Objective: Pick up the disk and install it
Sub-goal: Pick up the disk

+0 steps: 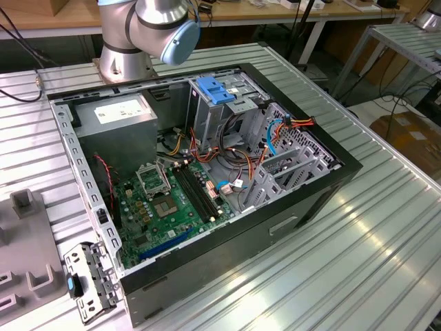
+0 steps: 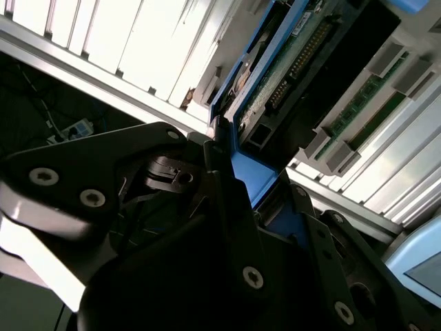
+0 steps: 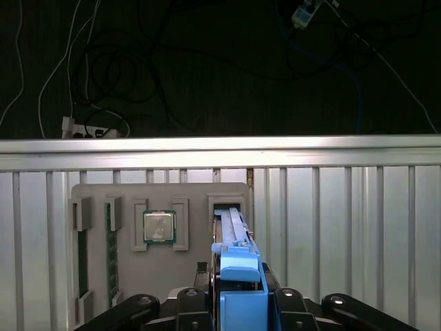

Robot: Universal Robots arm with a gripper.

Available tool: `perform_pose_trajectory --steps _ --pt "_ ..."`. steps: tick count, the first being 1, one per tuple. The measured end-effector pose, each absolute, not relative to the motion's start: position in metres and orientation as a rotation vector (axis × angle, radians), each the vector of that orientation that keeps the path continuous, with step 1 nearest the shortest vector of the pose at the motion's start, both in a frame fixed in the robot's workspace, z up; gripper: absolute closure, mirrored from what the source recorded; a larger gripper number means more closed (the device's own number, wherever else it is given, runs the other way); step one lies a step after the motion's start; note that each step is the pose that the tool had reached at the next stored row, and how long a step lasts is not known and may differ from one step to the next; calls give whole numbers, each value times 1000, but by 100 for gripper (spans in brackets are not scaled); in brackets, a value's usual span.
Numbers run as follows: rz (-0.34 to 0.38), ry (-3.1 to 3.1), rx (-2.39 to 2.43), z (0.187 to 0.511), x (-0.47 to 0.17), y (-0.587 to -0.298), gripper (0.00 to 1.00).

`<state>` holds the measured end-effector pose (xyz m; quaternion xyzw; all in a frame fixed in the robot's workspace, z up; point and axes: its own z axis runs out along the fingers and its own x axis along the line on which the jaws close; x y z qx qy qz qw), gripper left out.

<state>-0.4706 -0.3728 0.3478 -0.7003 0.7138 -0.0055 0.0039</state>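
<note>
Gripper: I read the black two-finger gripper [image 3: 241,298] as closed down narrow, with its fingers [image 3: 275,310] set against either side of a blue rail. In the second wrist view the gripper [image 2: 251,181] has the same blue plastic clamped between its jaws.
Held item: the disk [image 3: 234,231] — a flat rectangular hard drive with blue plastic side rails — stands on edge. In the second wrist view the disk [image 2: 296,69] shows its green circuit-board face.
Disk location: it sits in the narrow slot of the grey moulded fixture tray [image 3: 196,194], just beside the processor pocket. I cannot tell whether it rests on the slot floor.
Tray contents: a square silver processor chip [image 3: 158,226] lies flat in its pocket. A green memory module [image 3: 111,258] stands in a long slot on the far side of that pocket.
Tray position: in the exterior view the fixture tray [image 1: 27,255] lies on the ribbed aluminium table [image 1: 372,255], to the exterior view's left of the case.
Case: the black open-sided computer case [image 1: 289,221] lies flat on the same table.
Case contents: a grey power supply box [image 1: 114,114] with a white sticker, a green motherboard [image 1: 172,203], and a bare-metal drive cage [image 1: 227,117] with a blue plastic bracket [image 1: 215,91] on top.
Arm: the base of the silver and pale-blue arm [image 1: 148,27] is mounted on the table just beyond the case.
</note>
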Motion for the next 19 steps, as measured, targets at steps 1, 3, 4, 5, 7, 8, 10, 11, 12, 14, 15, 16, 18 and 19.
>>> perform_pose_trajectory --steps 1,3,4,5,7,8,10,11,12,14,15,16,18,19 --pt "-17 2237 -2195 348 -471 -373 63" --pt "-17 2237 -2195 349 -471 -373 63" --pt "-17 2237 -2195 350 -471 -373 63" --pt "-17 2237 -2195 351 -471 -373 63" --pt "-17 2237 -2195 353 -471 -373 63" --pt "-17 2237 -2195 354 -471 -373 63" --pt "-17 2237 -2195 357 -471 -373 63" --pt "-17 2237 -2195 359 -471 -373 63" --pt "-17 2237 -2195 360 -471 -373 63" --pt "-17 2237 -2195 363 -471 -373 63" --pt "-17 2237 -2195 365 -471 -373 63" --pt "-17 2237 -2195 366 -471 -373 63" --pt "-17 2237 -2195 370 -471 -373 63" --pt "-17 2237 -2195 371 -471 -373 63"
